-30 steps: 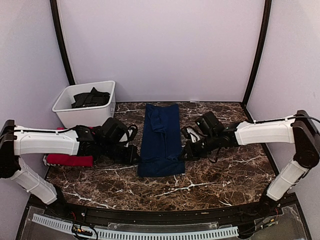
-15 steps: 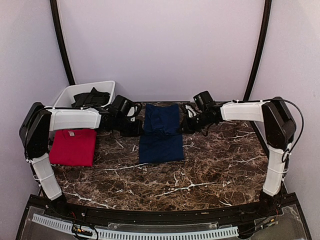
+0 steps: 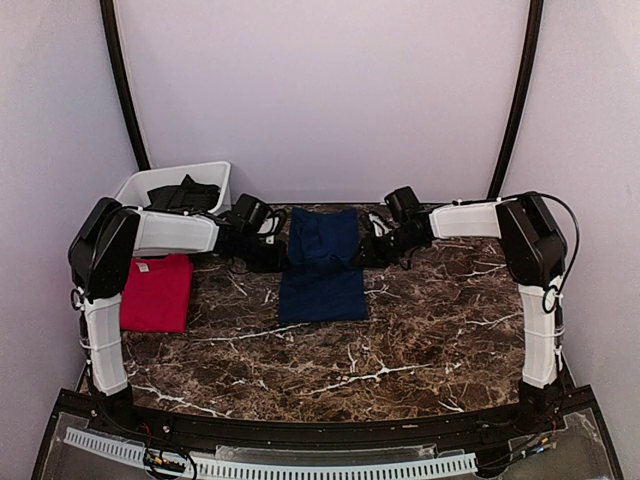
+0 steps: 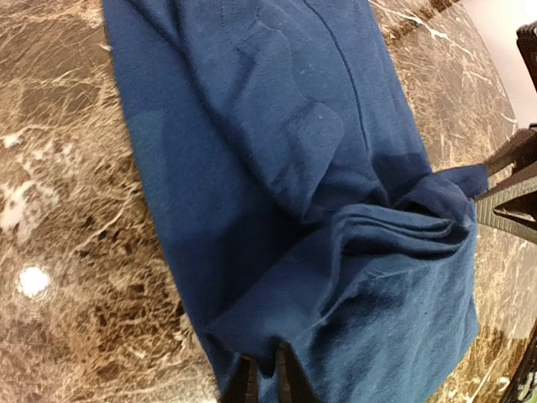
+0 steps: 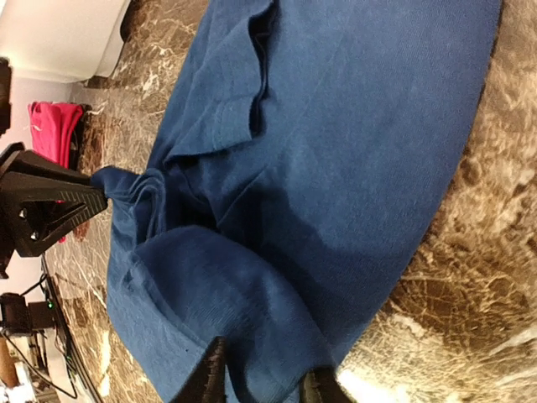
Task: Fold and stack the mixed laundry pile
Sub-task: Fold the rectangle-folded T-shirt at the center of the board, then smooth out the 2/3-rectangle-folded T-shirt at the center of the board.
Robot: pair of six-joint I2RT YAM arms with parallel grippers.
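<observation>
The navy blue T-shirt [image 3: 321, 268] lies in the middle of the marble table [image 3: 430, 330], its near part folded back up to the middle. My left gripper [image 3: 277, 257] is at the shirt's left edge, opening around a pinch of the folded navy cloth [image 4: 336, 252]. My right gripper [image 3: 367, 251] is at the right edge. Its fingers [image 5: 210, 374] stand apart, with a fold of the cloth [image 5: 336, 151] lying between them. A folded red T-shirt [image 3: 157, 292] lies flat at the left. Dark garments [image 3: 181, 195] sit in the bin.
The white plastic bin [image 3: 135, 185] stands at the far left against the back wall. Both arms reach inward across the far part of the table. In the right wrist view the left gripper [image 5: 46, 206] shows beyond the shirt, with the red T-shirt [image 5: 52, 130] behind it.
Both grippers carried the shirt's near edge to its middle, folding up the near part. The right jaws have parted. The left arm now covers only the red T-shirt's left edge.
</observation>
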